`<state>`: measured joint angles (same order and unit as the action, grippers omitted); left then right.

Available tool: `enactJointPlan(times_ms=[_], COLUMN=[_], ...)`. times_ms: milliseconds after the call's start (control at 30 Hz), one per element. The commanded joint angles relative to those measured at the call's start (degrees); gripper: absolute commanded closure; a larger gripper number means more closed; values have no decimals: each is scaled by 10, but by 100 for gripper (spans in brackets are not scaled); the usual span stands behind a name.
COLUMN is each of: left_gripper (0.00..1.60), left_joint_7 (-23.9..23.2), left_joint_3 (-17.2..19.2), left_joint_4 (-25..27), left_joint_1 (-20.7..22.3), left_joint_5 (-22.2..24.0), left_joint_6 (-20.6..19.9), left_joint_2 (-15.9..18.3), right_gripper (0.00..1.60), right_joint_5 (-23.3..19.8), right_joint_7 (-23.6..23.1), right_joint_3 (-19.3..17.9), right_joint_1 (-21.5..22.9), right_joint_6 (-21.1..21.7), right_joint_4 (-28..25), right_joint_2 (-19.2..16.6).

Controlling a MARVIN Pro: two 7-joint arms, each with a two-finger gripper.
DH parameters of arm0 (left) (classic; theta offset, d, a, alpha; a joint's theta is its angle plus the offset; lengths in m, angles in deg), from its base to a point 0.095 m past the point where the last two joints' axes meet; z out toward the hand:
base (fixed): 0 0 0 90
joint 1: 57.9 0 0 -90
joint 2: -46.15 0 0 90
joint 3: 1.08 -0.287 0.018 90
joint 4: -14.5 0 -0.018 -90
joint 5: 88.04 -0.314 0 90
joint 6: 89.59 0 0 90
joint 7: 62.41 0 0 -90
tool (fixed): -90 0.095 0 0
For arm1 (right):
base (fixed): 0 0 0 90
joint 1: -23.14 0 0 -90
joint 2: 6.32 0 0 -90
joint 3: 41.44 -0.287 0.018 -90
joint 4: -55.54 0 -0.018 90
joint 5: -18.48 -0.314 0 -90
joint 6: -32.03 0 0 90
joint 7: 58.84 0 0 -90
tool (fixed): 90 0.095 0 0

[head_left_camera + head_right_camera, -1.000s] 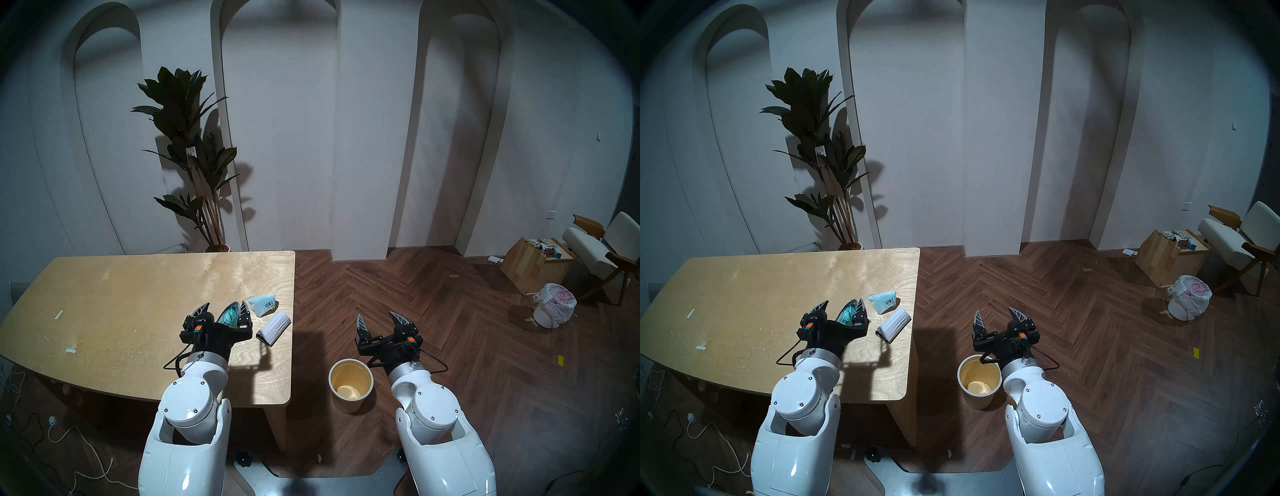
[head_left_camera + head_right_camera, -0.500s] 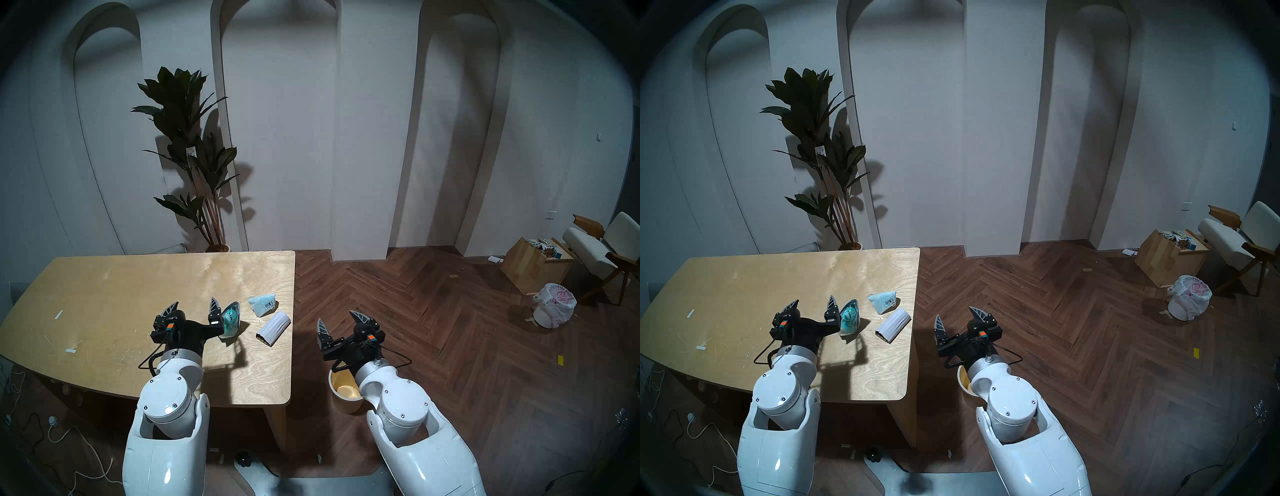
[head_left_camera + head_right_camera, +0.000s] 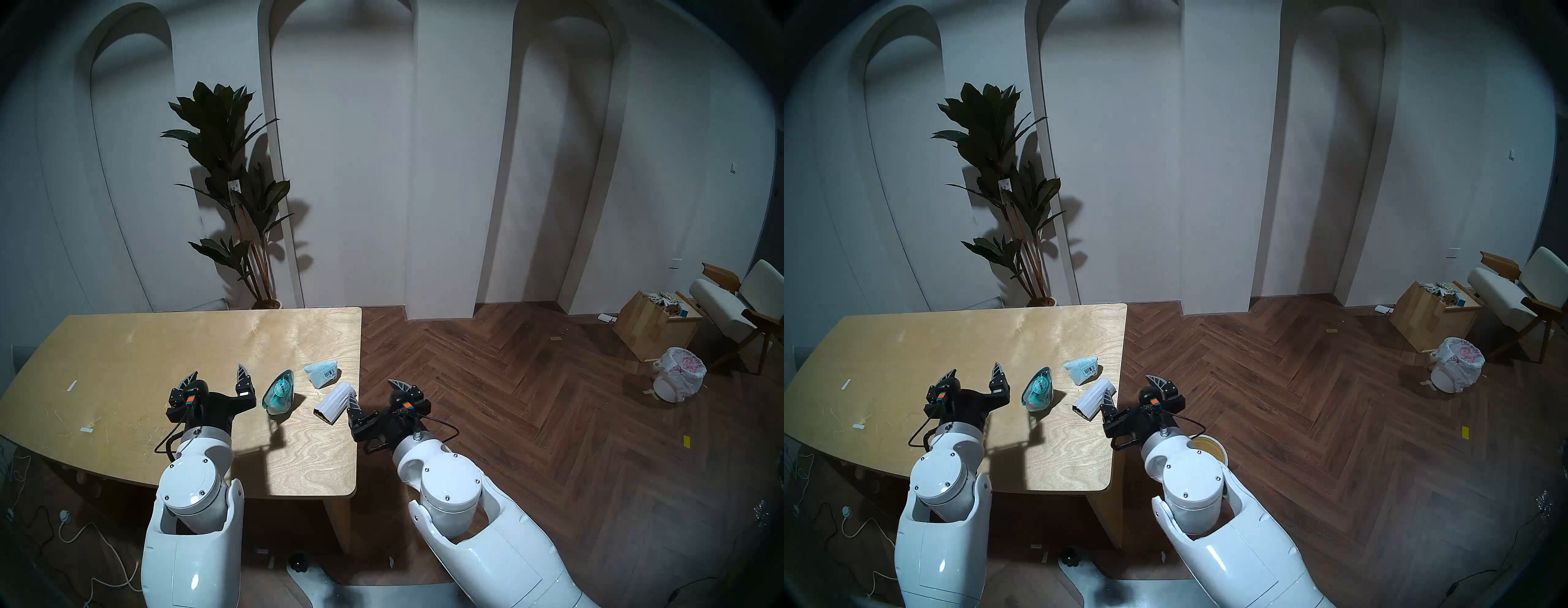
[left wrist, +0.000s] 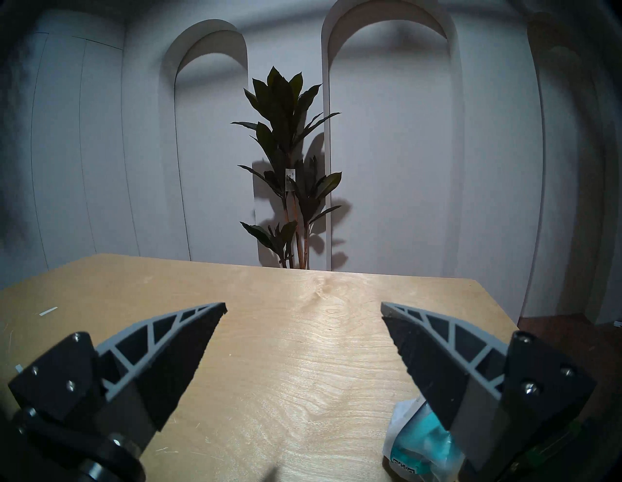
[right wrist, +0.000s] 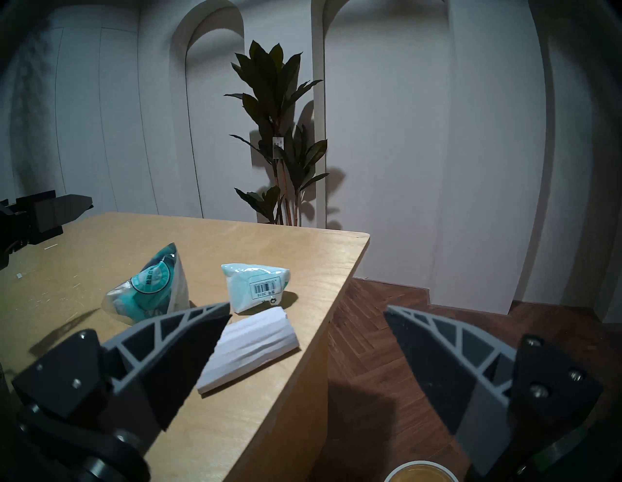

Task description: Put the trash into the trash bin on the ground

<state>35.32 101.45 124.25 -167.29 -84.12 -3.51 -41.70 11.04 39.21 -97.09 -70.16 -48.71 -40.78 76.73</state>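
Observation:
Three bits of trash lie near the table's (image 3: 169, 339) right edge: a teal-and-clear blister pack (image 3: 280, 392) (image 5: 151, 289), a pale blue barcoded packet (image 3: 322, 372) (image 5: 255, 286) and a white ribbed wrapper (image 3: 333, 401) (image 5: 252, 346). My left gripper (image 3: 217, 372) (image 4: 303, 308) hovers open and empty just left of the blister pack (image 4: 417, 441). At the table's right edge my right gripper (image 3: 374, 391) (image 5: 306, 308) is open, its left finger beside the wrapper. The cream trash bin (image 3: 1210, 446) (image 5: 420, 471) stands on the floor, mostly hidden under my right arm.
A potted plant (image 3: 237, 191) stands behind the table. Far right on the floor are a wooden box (image 3: 653, 331), a white bin with a pink-printed bag (image 3: 679, 373) and a chair (image 3: 738, 305). Cables (image 3: 85, 539) lie on the floor at the left.
Both arms swung left. The left gripper left its place around the blister pack and now sits to its left. The right gripper came from over the floor to the table's right edge, covering the bin.

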Motion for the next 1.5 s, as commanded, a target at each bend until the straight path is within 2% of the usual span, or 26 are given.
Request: enactJointPlan(times_ms=[0, 200, 267, 433, 667, 833, 867, 1067, 1467], left_gripper=[0, 0, 0, 0, 0, 0, 0, 0, 0], left_joint_7=[-2, 0, 0, 1, 1, 1, 2, 2, 3], left_joint_3=[-3, -4, -4, -5, -5, -6, -6, -6, -7], left_joint_4=[9, 9, 9, 9, 9, 9, 9, 9, 9], left_joint_1=[7, 7, 7, 7, 7, 7, 7, 6, 6], left_joint_5=[-1, 0, 0, 0, 1, 2, 2, 2, 3], left_joint_6=[6, 7, 7, 7, 7, 8, 8, 8, 9], left_joint_2=[3, 4, 5, 6, 7, 8, 8, 8, 10], right_gripper=[0, 0, 0, 0, 0, 0, 0, 0, 0], right_joint_5=[-35, -52, -66, -77, -117, -132, -145, -173, -230], right_joint_7=[45, 62, 84, 99, 152, 169, 186, 212, 250], right_joint_3=[42, 66, 90, 106, 148, 158, 171, 193, 229], right_joint_1=[71, 92, 120, 136, 178, 187, 199, 217, 244], right_joint_6=[22, 25, 21, 14, 0, -10, -16, -27, -62], right_joint_4=[22, 49, 79, 100, 158, 178, 198, 229, 284], right_joint_2=[16, 23, 33, 41, 62, 69, 76, 87, 104])
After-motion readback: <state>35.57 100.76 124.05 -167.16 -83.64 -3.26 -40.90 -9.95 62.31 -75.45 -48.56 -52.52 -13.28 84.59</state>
